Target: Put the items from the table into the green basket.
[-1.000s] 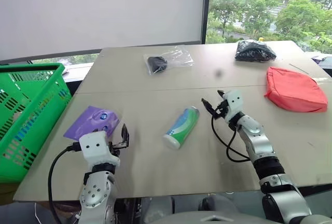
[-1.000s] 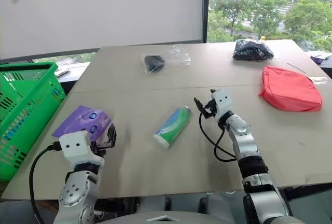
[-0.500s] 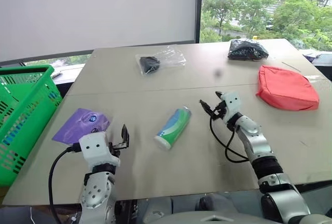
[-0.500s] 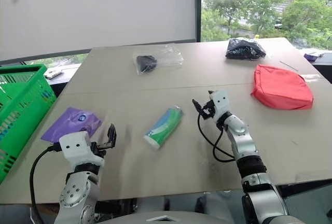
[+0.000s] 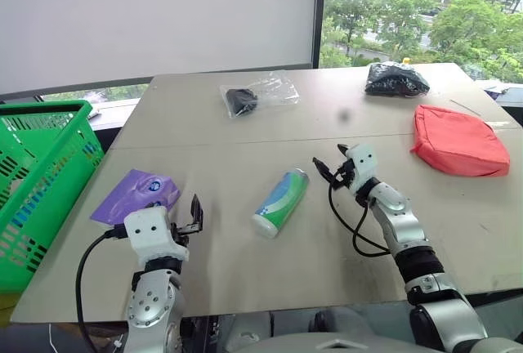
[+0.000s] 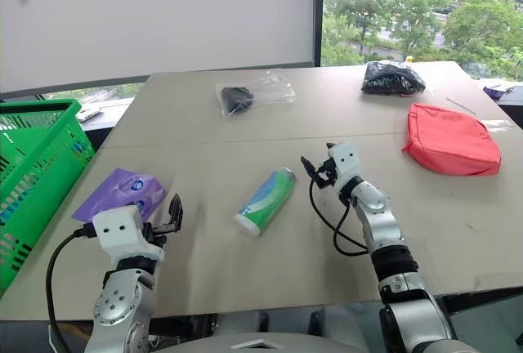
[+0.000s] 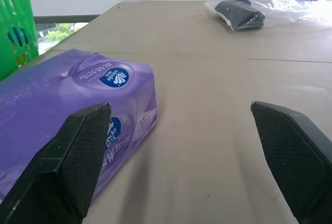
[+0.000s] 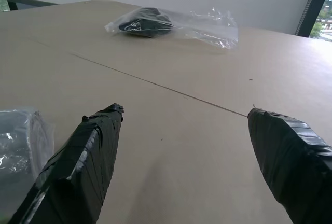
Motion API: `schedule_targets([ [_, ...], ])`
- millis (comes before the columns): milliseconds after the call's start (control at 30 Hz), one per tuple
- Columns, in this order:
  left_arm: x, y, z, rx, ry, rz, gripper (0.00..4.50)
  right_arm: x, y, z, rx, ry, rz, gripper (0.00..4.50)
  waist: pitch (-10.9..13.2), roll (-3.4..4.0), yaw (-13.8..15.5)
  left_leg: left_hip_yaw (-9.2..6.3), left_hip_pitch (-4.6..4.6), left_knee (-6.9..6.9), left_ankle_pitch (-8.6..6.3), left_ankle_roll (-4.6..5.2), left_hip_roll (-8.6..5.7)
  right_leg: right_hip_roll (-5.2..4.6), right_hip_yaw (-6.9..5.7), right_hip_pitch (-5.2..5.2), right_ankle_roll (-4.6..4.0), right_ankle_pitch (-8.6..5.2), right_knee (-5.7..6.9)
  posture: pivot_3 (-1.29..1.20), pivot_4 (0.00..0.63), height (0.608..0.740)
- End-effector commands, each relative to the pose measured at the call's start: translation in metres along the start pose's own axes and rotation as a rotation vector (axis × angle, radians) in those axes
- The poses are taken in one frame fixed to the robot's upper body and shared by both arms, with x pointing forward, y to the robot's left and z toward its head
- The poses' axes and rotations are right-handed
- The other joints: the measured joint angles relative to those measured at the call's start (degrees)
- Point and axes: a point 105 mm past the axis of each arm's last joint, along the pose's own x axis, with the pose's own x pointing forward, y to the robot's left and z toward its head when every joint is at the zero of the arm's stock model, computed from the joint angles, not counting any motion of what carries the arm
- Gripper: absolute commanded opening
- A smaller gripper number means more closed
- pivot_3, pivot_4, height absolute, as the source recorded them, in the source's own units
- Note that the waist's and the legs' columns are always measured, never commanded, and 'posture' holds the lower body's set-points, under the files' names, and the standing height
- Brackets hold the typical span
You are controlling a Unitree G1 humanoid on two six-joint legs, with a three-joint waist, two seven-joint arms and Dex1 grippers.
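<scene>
At the left edge of the head-camera frame stands the green basket point(image 5: 37, 181), beside the beige table point(image 5: 245, 263) and with something blue and orange showing through its slots. Lower left, the left gripper point(image 5: 189, 218) hovers with its jaws spread wide and nothing between them, the purple tissue pack point(image 5: 137, 196) lying just beyond and to its left. Near the frame's centre the green-and-white tube point(image 5: 280, 203) lies on its side. Right of it the right gripper point(image 5: 331, 169) also stands wide open and empty, aimed past the tube. Toward the upper centre rests the clear bag with black object point(image 5: 260, 95). In the upper right sits the black crinkly bundle point(image 5: 396, 80), and below it the red fabric pouch point(image 5: 461, 141) lies flat.
</scene>
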Motion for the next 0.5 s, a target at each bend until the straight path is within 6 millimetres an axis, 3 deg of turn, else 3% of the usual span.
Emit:
schedule_targets([
  [33,0.0001,0.0046,0.0147,0.028,-0.052,0.008,4.44,0.0042,-0.0017,0.0177,-0.028,-0.066,-0.003,4.14,0.01,-0.02,-0.01,0.04,0.0,0.0,0.0,0.0,-0.02,-0.02,0.04,0.0,0.01,0.0,-0.01,0.23,0.0,0.74],
  [500,-0.0075,0.009,0.0139,0.031,-0.045,0.035,4.44,0.009,0.0035,0.0189,-0.028,-0.071,0.032,4.14,0.05,-0.07,-0.02,0.05,0.02,0.02,-0.01,-0.01,-0.05,-0.05,0.08,0.01,0.02,0.01,0.0,0.26,0.0,0.74],
])
